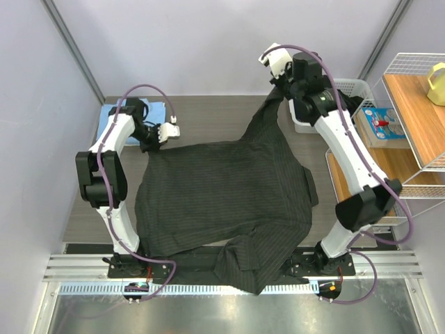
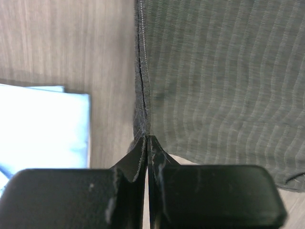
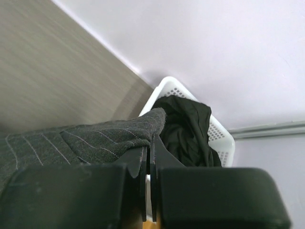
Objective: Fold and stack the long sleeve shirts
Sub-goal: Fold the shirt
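The black-charcoal pinstriped shirt (image 1: pixel 229 195) lies spread over the middle of the table, and one part hangs over the near edge. My left gripper (image 1: pixel 154 142) is shut on its far left edge; the left wrist view shows the fingertips (image 2: pixel 147 139) pinching the hem of the cloth (image 2: pixel 214 76). My right gripper (image 1: pixel 279 89) is shut on a strip of the shirt and holds it raised at the far right. In the right wrist view the pinstriped cloth (image 3: pixel 95 138) runs into my gripper (image 3: pixel 150 149). The light blue shirt (image 1: pixel 111 115) lies folded at the far left corner (image 2: pixel 43 129).
A white basket (image 1: pixel 351 89) stands at the far right of the table, with a dark garment (image 3: pixel 188 126) inside its perforated wall (image 3: pixel 224 138). A wire shelf (image 1: pixel 410 125) to the right holds a yellow object (image 1: pixel 438 83) and a blue packet (image 1: pixel 384 125).
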`<state>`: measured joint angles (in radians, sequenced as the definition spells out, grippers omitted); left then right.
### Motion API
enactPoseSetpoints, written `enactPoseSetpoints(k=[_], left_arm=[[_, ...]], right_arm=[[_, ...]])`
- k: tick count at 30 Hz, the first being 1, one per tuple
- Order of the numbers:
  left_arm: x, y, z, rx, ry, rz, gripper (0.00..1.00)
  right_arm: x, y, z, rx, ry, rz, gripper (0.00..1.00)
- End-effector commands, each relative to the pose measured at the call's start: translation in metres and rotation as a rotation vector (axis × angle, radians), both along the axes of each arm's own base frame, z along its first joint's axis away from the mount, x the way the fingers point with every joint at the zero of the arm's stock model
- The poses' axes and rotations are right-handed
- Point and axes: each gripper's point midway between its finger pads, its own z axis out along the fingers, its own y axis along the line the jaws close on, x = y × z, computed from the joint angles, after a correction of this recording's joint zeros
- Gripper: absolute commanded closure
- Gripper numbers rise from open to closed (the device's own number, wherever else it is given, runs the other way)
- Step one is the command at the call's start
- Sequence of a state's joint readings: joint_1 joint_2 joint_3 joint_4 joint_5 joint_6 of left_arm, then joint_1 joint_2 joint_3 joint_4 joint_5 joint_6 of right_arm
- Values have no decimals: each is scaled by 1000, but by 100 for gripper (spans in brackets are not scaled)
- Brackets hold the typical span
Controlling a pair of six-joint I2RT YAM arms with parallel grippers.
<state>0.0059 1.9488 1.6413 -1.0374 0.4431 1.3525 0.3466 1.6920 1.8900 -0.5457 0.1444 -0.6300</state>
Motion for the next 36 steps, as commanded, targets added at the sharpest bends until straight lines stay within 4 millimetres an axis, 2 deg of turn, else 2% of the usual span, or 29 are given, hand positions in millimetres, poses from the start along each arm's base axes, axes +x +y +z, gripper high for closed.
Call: enactPoseSetpoints(k=[1,3,5,6,7,9,11,14,16,17,19,20,22,27,28,31,32,36], left_arm=[[-5,-1,22,-2,-93,-46,100],[-9,-2,29,-5,-123,-52,100],[-20,-3,25,-9,-112,-61,100],[-24,-4,32,-13,-130,-71,100],[-31,-6,26,-15,-115,-80,100],[-38,-6,32,-17,-134,-88,100],[-48,-6,28,-16,-125,-101,100],[-59,-6,29,-13,-126,-119,100],[-70,-7,29,-11,-113,-139,100],[-73,-6,28,0,-117,-164,100],[-84,-5,20,11,-100,-180,100],[-86,-2,20,27,-110,-191,99],[-94,-2,14,31,-96,-201,99],[-113,-4,9,22,-66,-234,98],[-119,-13,6,20,-51,-270,98],[-135,-9,-5,42,-9,-304,98],[-138,-8,-8,48,0,-311,97],[-151,-4,-26,87,39,-343,96]], right_arm=[[-66,9,3,-13,70,62,99],[-90,4,1,-32,82,44,99],[-110,2,-6,-41,117,52,99],[-118,-1,-15,-44,143,48,99],[-130,-10,-9,-40,129,32,99],[-142,-20,-18,-58,149,13,99],[-162,-27,-23,-61,194,18,99],[-190,-28,-35,-61,268,73,99],[-210,-27,-51,-75,346,121,99],[-221,-21,-54,-55,371,176,99],[-242,-21,-67,-65,446,218,99],[-252,-13,-70,-41,473,278,99],[-268,-15,-79,-51,518,307,99],[-301,-14,-97,-61,620,408,99],[-306,-15,-101,-62,641,418,99],[-320,-11,-119,-53,723,462,99],[-324,-10,-128,-56,758,473,99],[-330,-3,-141,-52,820,515,99]])
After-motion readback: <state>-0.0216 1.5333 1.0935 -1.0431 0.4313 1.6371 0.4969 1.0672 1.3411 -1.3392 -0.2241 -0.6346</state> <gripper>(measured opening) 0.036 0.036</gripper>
